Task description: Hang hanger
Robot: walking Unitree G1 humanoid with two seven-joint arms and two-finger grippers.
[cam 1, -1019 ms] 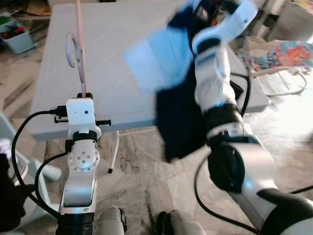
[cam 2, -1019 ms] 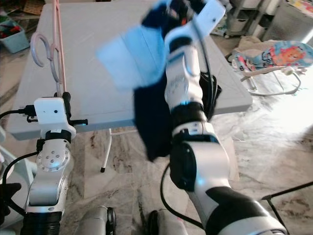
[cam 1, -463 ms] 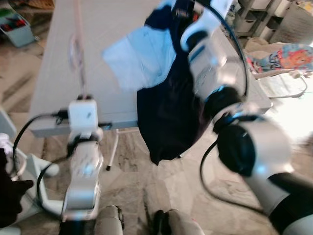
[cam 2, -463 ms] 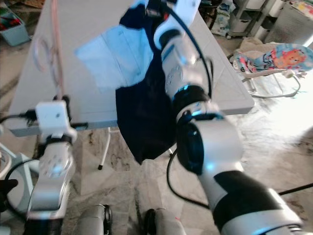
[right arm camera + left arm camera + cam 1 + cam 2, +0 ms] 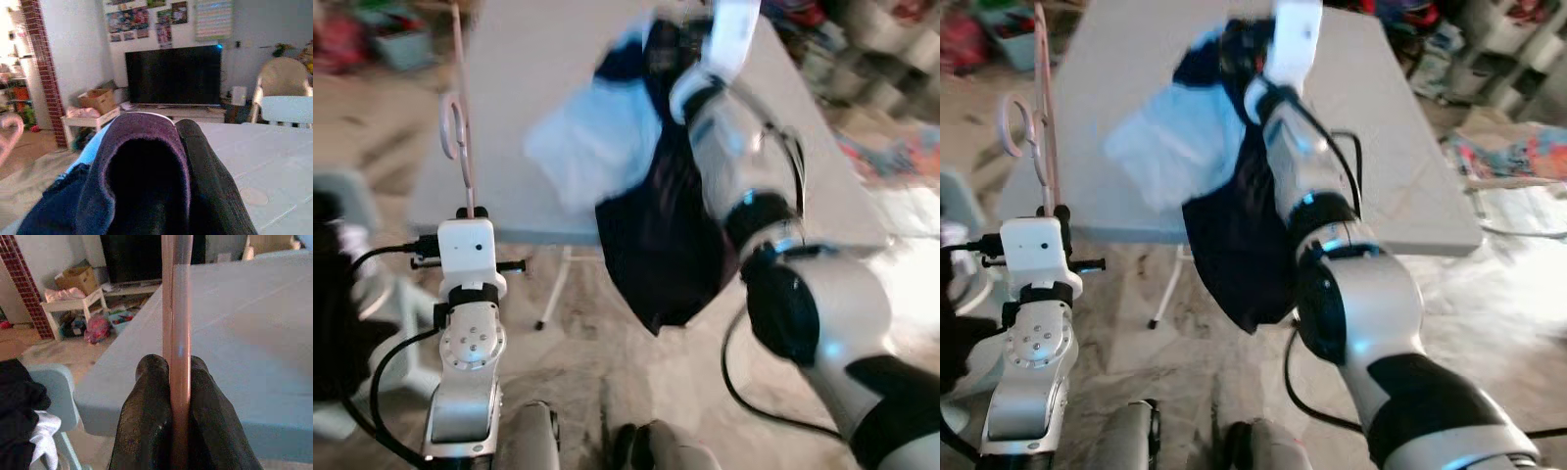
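Note:
A pink hanger (image 5: 458, 116) stands upright in front of me at the left, its hook (image 5: 1016, 125) bulging to the left. My left gripper (image 5: 177, 382) is shut on its stem, both black fingers (image 5: 144, 416) pressed against it. My right gripper (image 5: 168, 147) is raised high at the centre and is shut on a dark navy garment (image 5: 668, 245) with a light blue part (image 5: 592, 157). The cloth hangs down from it in front of the grey table (image 5: 538, 69).
A pale blue chair (image 5: 58, 391) with dark and white clothes on it stands at my left. Behind the table are a black television (image 5: 173, 76), a low white shelf with a box, and a cream armchair (image 5: 283, 81). Marble floor lies below.
The whole picture has shifted right and blurred, so the camera has turned. The right arm has lowered the garment slightly; the left arm keeps the hanger upright.

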